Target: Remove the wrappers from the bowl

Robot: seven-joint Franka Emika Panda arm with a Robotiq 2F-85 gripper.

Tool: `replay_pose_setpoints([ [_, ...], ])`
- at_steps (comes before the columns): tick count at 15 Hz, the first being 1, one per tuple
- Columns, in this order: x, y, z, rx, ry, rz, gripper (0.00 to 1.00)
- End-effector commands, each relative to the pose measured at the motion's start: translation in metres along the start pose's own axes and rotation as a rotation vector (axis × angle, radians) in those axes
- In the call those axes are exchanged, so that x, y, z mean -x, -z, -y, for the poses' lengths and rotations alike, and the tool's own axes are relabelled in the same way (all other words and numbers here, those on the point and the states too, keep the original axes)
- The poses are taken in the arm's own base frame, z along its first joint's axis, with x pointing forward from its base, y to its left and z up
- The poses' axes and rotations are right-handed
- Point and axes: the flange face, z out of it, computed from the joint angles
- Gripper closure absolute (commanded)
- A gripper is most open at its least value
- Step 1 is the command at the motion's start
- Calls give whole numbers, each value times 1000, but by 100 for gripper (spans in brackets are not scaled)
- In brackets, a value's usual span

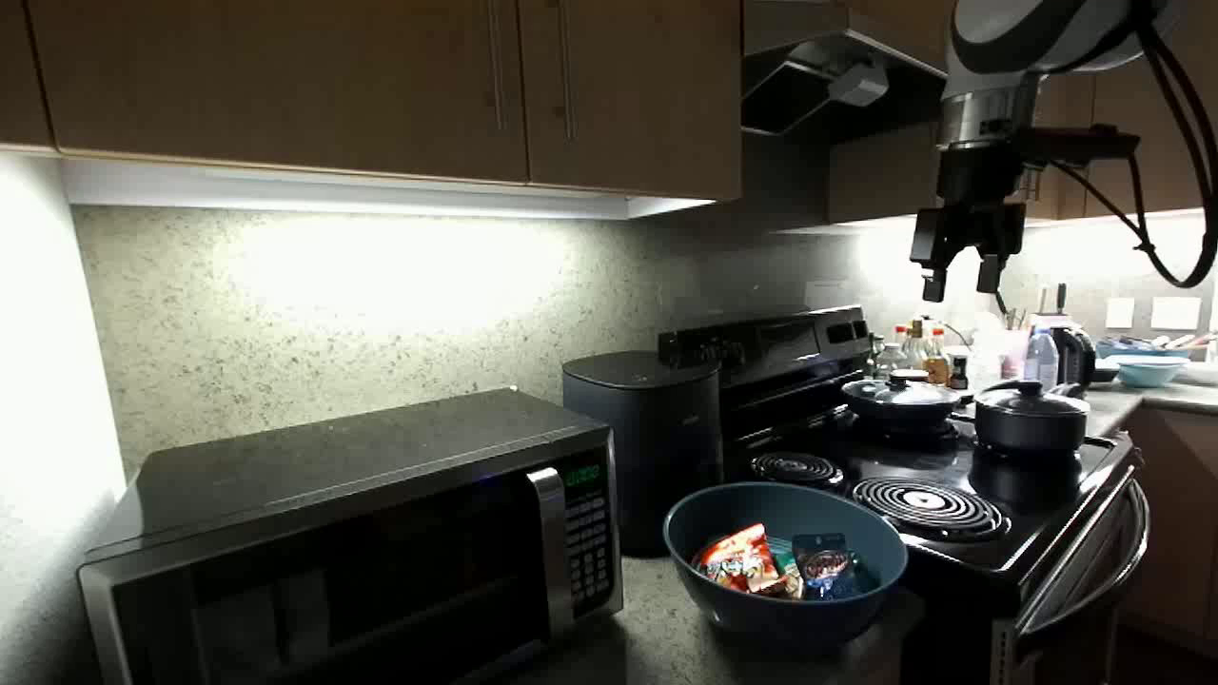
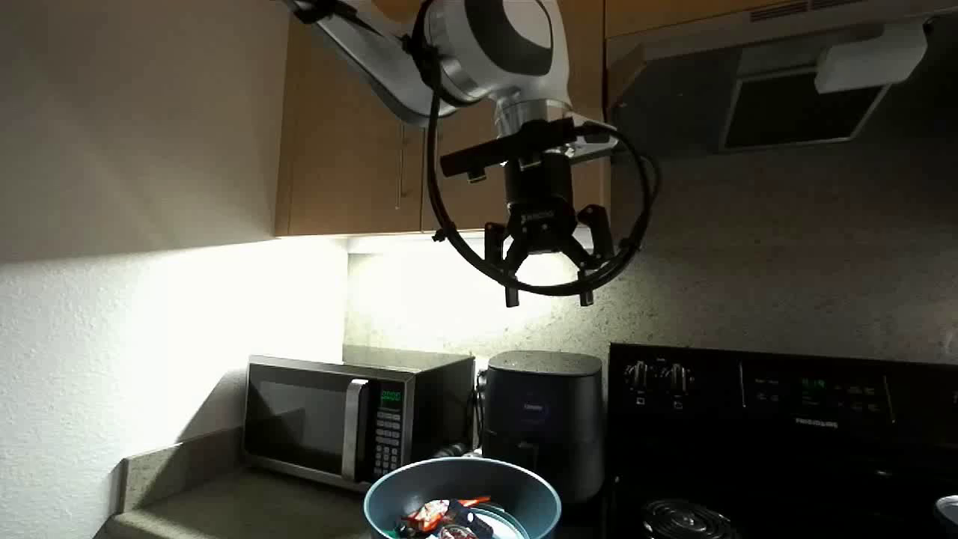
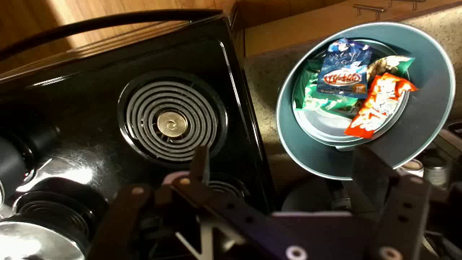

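The wrappers lie together inside the bowl (image 3: 310, 155). In the wrist view I make out a blue wrapper (image 3: 344, 68) on top of a green one (image 3: 314, 103), an orange-red and white wrapper (image 3: 379, 104) beside them, and another green-edged wrapper (image 3: 391, 65) partly covered. Standing on the counter next to the stove, the bowl (image 1: 799, 623) shows its dark-blue outside and lighter inside. My gripper (image 2: 548, 297) points down, high above the counter and stove and apart from the bowl. Its fingers are spread wide with nothing between them, as the wrist view also shows for the gripper (image 3: 283, 153).
A microwave (image 1: 352, 571) and a tall dark appliance (image 1: 647, 438) stand beside the bowl. Over on the stove are bare coil burners (image 1: 928, 504), a lidded black pot (image 1: 1032, 423) and a lidded pan (image 1: 899, 404). Cabinets (image 1: 628, 95) and a range hood (image 2: 748, 82) hang above.
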Motion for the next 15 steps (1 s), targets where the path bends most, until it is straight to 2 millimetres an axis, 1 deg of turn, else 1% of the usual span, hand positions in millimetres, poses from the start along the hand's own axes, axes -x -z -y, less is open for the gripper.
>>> replay_pose_setpoints([
  [1,0,0,0,0,0,1,0],
  [7,0,0,0,0,-1,1,0],
  [8,-2,-3,3,-1,11,8,0],
  [11,-10,-22,27,7,82,35,0],
  [13,-13,-35,47,21,140,64,0],
  [15,-14,-48,63,39,182,98,0],
])
